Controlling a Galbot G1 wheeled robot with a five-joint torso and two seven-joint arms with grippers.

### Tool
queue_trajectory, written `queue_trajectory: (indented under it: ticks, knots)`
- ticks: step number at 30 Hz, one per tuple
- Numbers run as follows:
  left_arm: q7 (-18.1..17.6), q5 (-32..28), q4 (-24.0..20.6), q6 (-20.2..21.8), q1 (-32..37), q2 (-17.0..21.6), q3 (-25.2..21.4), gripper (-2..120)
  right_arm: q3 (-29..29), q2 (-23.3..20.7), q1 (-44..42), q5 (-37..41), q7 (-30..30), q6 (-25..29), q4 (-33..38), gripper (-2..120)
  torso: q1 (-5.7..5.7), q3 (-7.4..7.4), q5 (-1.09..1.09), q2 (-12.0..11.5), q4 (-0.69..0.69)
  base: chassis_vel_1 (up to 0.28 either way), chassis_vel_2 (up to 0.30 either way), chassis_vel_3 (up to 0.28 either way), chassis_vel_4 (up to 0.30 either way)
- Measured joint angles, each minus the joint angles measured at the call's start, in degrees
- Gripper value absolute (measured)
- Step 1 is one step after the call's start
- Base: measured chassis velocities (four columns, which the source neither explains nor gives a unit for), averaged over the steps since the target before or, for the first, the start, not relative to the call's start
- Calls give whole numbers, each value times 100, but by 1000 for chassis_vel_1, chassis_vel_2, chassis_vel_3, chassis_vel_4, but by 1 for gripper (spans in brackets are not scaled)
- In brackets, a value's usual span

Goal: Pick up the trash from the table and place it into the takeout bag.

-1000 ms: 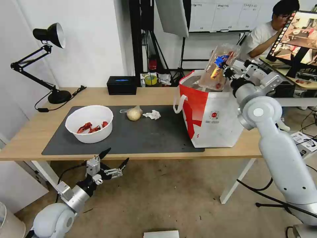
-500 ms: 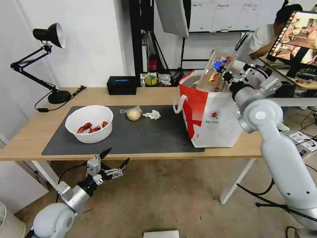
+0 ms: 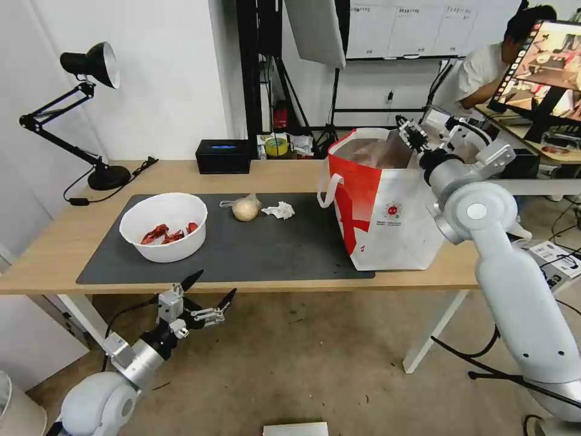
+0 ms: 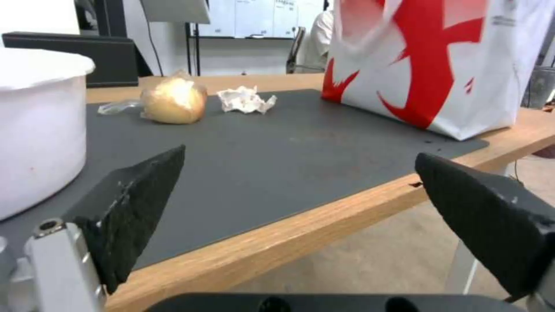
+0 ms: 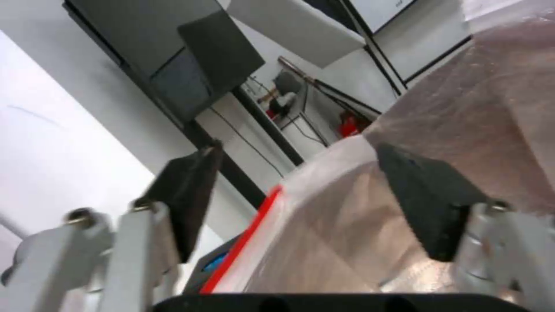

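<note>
The right gripper (image 3: pixel 404 129) hangs over the back rim of the takeout bag (image 3: pixel 387 212), and its jaws are now spread apart with nothing between them. Half a second ago they held a clear plastic packet with a blue label above the opening; that packet is gone from the jaws, so I judge it has dropped inside, against the foil lining (image 5: pixel 462 121). That makes 1 piece of trash done.

The left gripper (image 3: pixel 209 297) waits in front of the counter (image 3: pixel 60 254), jaws released and empty.

3 pieces remain on the dark mat (image 3: pixel 260 248): the white bowl (image 3: pixel 163 227) with red shell scraps toward the left end, the bagged bun (image 3: pixel 245 209) near the middle, and the crumpled tissue (image 3: pixel 278 211) just beside it.
</note>
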Motion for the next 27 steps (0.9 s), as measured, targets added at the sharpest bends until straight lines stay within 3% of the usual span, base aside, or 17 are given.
queue_trajectory:
  ticks: [4, 5, 8, 24, 27]
  knots:
    - [0, -4, -17, 0, 3, 7, -22, 100, 1, -49, -4, 46, -8, -10, 45, 86, 0, 0, 0, 0, 0, 0, 0, 0, 0]
    - [0, -12, -20, 0, 3, 16, -40, 100, 1, -76, -4, 67, -10, -17, 66, 93, 0, 0, 0, 0, 0, 0, 0, 0, 0]
    - [0, -63, -30, 0, 15, 28, -59, 100, 0, -105, -7, 86, -10, -30, 108, 99, 0, 0, 0, 0, 0, 0, 0, 0, 0]
    - [37, -92, -72, -122, 167, -2, -228, 100, -304, -338, -88, -4, -144, -138, 652, 100, 0, 0, 0, 0, 0, 0, 0, 0, 0]
    - [-64, -99, -98, -145, 211, -18, -294, 100, -519, -566, -317, -970, -820, -132, 907, 100, 0, 0, 0, 0, 0, 0, 0, 0, 0]
